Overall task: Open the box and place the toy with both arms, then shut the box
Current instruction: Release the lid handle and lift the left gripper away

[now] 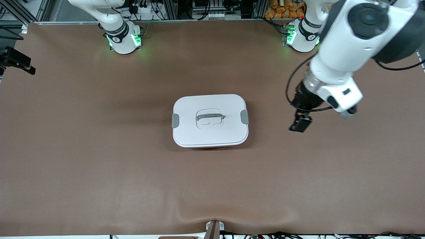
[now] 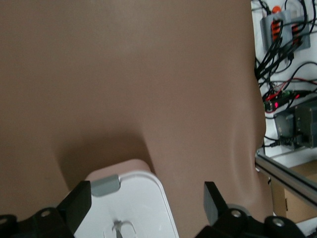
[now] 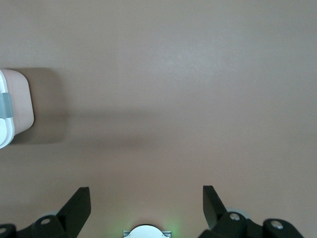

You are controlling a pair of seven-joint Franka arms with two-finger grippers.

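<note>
The box [image 1: 210,120] stands in the middle of the brown table, its white lid on, with a grey clip [image 1: 244,117] at each end and a recessed handle [image 1: 210,117]. My left gripper [image 1: 300,123] hangs open and holds nothing, over the bare table beside the box toward the left arm's end. Its wrist view shows the box corner [image 2: 133,203] and one clip [image 2: 105,185] between the spread fingers of the left gripper [image 2: 146,193]. My right gripper [image 3: 146,196] is open over bare table, with the box's end [image 3: 12,106] at the frame's edge. The toy is out of view.
The two arm bases [image 1: 123,38] [image 1: 300,36] glow green along the table's edge farthest from the front camera. My right gripper hangs at the right arm's end. Cables and electronics [image 2: 285,74] lie off the table edge. A small bracket [image 1: 212,229] sits at the nearest edge.
</note>
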